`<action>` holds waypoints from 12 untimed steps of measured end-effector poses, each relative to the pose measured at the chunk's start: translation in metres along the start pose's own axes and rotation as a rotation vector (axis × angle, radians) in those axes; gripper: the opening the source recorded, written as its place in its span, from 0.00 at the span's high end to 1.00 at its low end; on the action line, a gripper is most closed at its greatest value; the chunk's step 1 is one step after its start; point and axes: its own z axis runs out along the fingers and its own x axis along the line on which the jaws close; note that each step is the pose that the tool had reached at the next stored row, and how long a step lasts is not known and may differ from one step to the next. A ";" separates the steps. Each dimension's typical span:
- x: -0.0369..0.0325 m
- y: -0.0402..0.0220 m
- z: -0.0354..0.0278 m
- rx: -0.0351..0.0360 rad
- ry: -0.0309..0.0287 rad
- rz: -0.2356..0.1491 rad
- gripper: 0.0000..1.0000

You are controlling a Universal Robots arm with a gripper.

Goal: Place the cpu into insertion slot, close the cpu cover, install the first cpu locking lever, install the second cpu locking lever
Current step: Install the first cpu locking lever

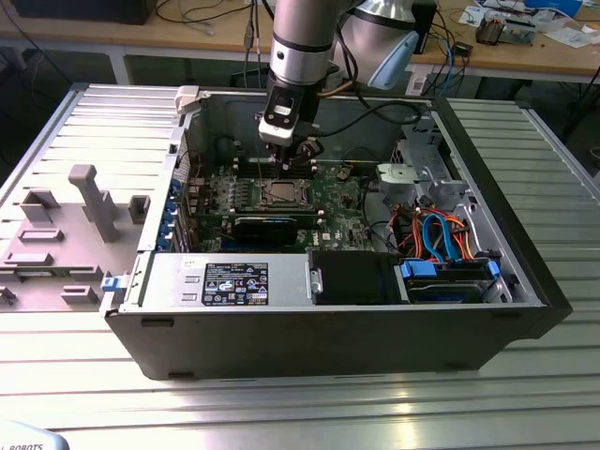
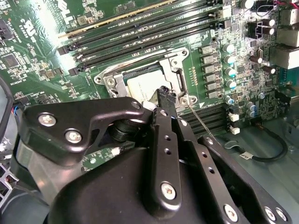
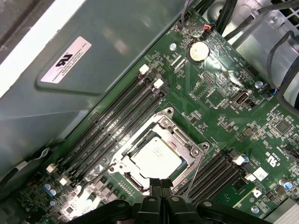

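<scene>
Two black fingers (image 3: pixel 156 186) of my claw (image 3: pixel 161 183) are pressed together, closed on nothing that I can see, and in the first wrist view their tips sit just at one edge of the socket (image 3: pixel 122 169) on the green circuit board (image 3: pixel 224 107). The chip (image 3: pixel 155 156) already lies flat in that socket, its pale grey metal top showing through the square window of the cover (image 3: pixel 181 140), a silvery frame lying down around it. In the second wrist view my fingertip (image 2: pixel 166 95) is just beside a corner of the frame, and a thin metal lever (image 2: pixel 198 120) runs from that corner out across the long black memory slots (image 2: pixel 217 119); whether I touch it I cannot tell. A round coin battery (image 3: pixel 199 50) sits well apart from the socket on the same board. In the exterior view my arm (image 1: pixel 302 47) comes down from the upper middle of the frame into an open computer case (image 1: pixel 328 328), with my claw (image 1: pixel 284 159) hanging just over the chip (image 1: pixel 281 194) near the centre of the board. A labelled grey box (image 1: pixel 234 281) fills the case's near side toward the exterior view's left, blue and orange cables (image 1: pixel 441 234) bunch toward the exterior view's right, and a grey tray (image 1: pixel 56 244) lies on the slatted metal table (image 1: pixel 281 412) outside the case, at the left of the frame.
</scene>
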 end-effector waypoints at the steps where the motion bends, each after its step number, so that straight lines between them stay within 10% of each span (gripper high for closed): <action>1: 0.0000 0.0000 0.0000 0.0000 -0.0001 -0.002 0.89; 12: 0.0000 0.0000 0.0000 0.0011 -0.0020 -0.025 0.89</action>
